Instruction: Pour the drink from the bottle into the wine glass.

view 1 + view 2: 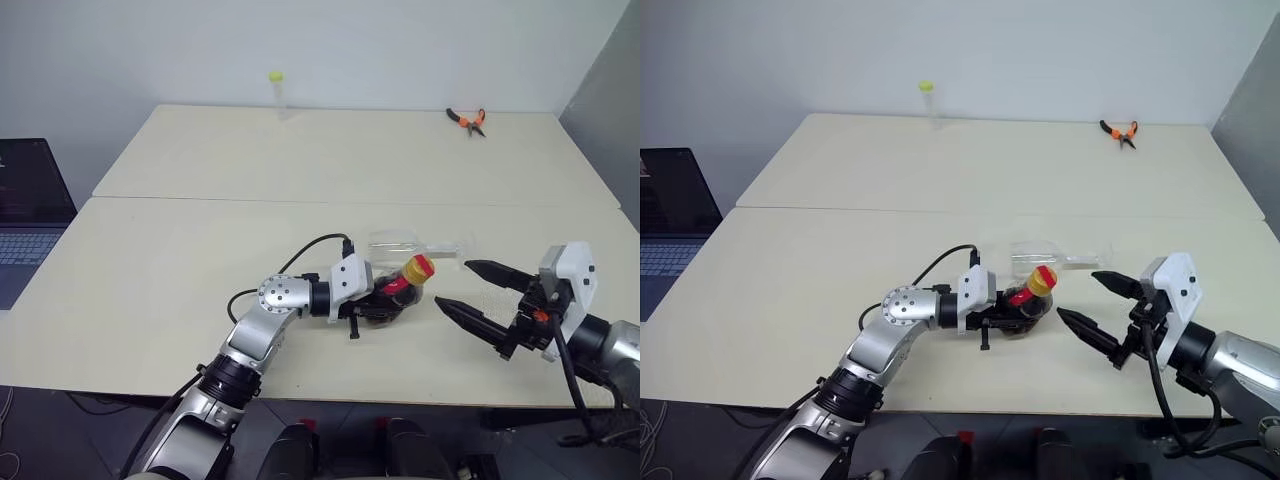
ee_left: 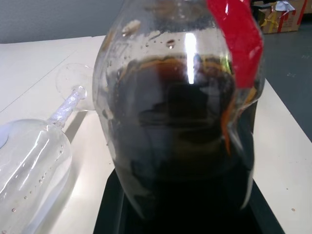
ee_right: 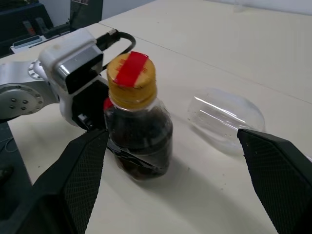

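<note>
You're pre-pour: left gripper (image 1: 385,300) clamped on the bottle (image 1: 395,292) at table (image 1: 150,280) centre-front, yellow cap (image 3: 131,74) still on, drink (image 2: 185,141) filling most of it. Right gripper (image 1: 470,290) at its 3 o'clock, jaws wide, empty. Wine glass (image 3: 225,117) lies on its side, empty, at the bottle's 12 o'clock. Next, I'd say: uncap, stand the glass up.

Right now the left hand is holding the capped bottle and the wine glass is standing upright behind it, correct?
Not quite. The wine glass is lying on its side on the table, as the right wrist view shows. The left hand does hold the capped bottle.
</note>
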